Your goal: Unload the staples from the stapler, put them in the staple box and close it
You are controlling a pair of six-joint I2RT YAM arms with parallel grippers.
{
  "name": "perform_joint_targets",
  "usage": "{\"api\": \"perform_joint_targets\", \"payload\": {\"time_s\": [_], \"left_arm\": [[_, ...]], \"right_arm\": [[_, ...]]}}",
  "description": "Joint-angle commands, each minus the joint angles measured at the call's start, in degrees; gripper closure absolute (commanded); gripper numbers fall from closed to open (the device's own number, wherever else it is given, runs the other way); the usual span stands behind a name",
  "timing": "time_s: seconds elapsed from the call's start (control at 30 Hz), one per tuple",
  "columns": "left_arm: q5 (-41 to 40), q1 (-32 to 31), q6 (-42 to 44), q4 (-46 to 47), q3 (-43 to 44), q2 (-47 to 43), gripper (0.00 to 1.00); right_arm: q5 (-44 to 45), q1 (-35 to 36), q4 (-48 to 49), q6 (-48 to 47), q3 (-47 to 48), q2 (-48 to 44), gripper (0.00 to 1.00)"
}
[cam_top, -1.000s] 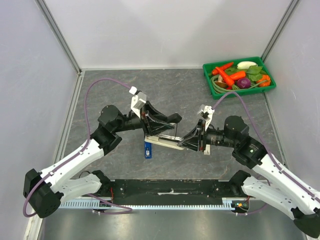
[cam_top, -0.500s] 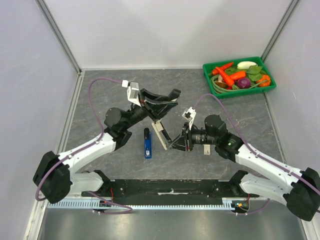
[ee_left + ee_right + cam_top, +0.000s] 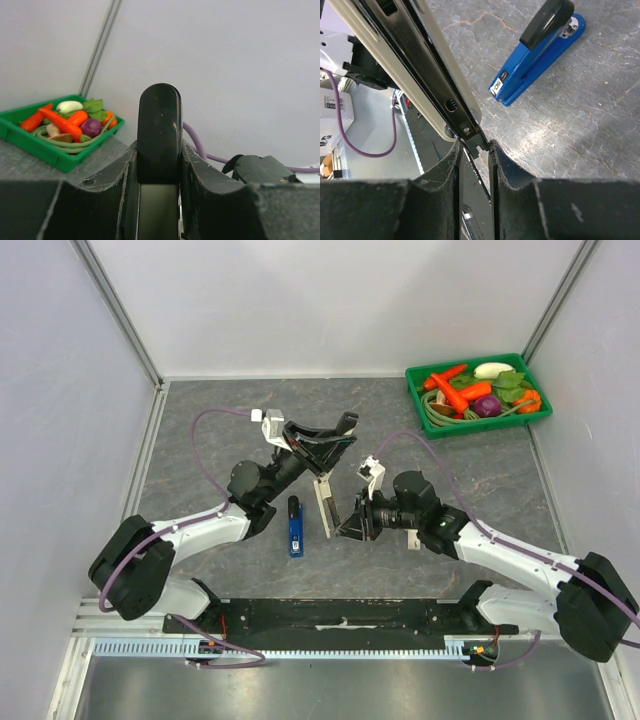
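A beige and black stapler (image 3: 324, 502) is held above the table, opened and steeply tilted. My left gripper (image 3: 333, 438) is shut on its black top arm (image 3: 159, 131), which fills the gap between the fingers (image 3: 200, 175) in the left wrist view. My right gripper (image 3: 347, 525) is shut on the lower end of the black staple rail (image 3: 470, 134), along the beige base (image 3: 405, 60). No loose staples show in any view.
A blue stapler (image 3: 295, 525) lies on the table just left of the held one, and shows in the right wrist view (image 3: 535, 55). A green tray of toy vegetables (image 3: 478, 392) sits at the back right corner. Walls close in the table on three sides.
The stapler went from lying nearly flat between the grippers to steeply tilted. My left gripper moved toward the back with the top arm. My right gripper moved left with the lower end.
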Motion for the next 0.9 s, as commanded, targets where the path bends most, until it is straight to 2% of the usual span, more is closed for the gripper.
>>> {"api": "perform_joint_targets", "payload": {"time_s": [0.0,0.3,0.63,0.87], "left_arm": [[-6.94,-0.98,0.44,1.48,-2.19,2.6,0.98],[-15.99,-1.06,-1.84,-2.91,-4.31,3.84,0.98],[-19.95,-1.24,-2.29,-10.21,-1.23,7.52,0.98],[-28.21,-3.69,1.22,-14.78,-0.44,10.69,0.98]], "right_arm": [[2.85,0.33,12.4,0.88,1.14,1.4,1.0],[-0.05,0.33,18.47,-1.14,0.0,4.13,1.0],[-6.99,0.33,23.13,-1.06,0.61,9.4,0.99],[-3.05,0.33,25.33,2.63,-0.35,12.91,0.99]]}}
